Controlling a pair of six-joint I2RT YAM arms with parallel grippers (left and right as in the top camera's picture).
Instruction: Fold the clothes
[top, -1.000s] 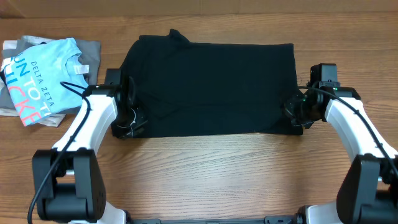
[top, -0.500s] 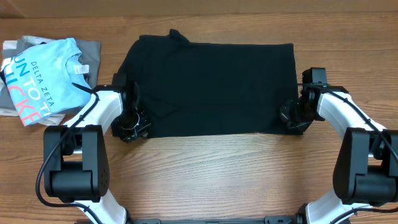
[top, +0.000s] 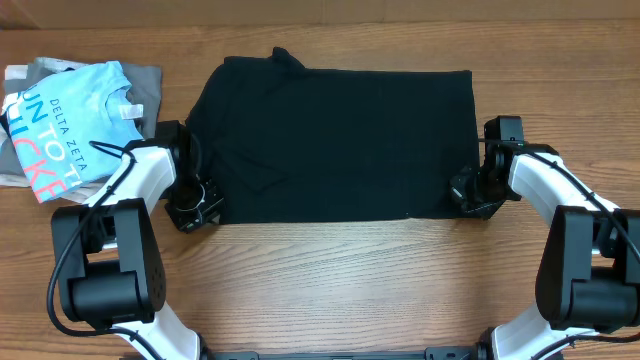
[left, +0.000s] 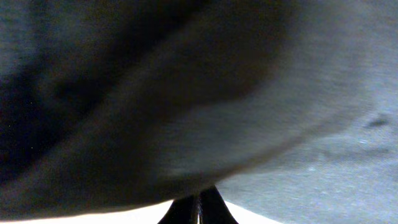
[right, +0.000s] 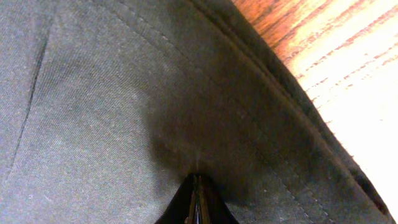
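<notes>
Black cloth is pressed by the closed, empty tips of both end effectors. Left end effector (top: 195, 205): shut and empty, pressed down near the robot-side left corner of the black T-shirt (top: 340, 140). Right end effector (top: 468, 195): shut and empty, resting on the cloth near the robot-side right corner, with hem stitching seen just beside the tips in the right wrist view.

Change noted: within the last second the left end effector has been lowered toward the counter. The right has been lowered too. The hem between the two end effectors now lies straighter. Judged: the hem is being pressed flat ahead of a fold. No fold is made yet, and the shirt is spread flat on the counter (top: 330, 290).

Off the shirt's left side, well apart, a light-blue printed T-shirt (top: 70, 130) is laid on a grey folded shirt (top: 145, 80).

Hard to make out: the left wrist view is blurred, so only shut tips against cloth are shown. Sleeves are lost, black on black. No neck tag is seen. The pile is cut off at the frame edge.
</notes>
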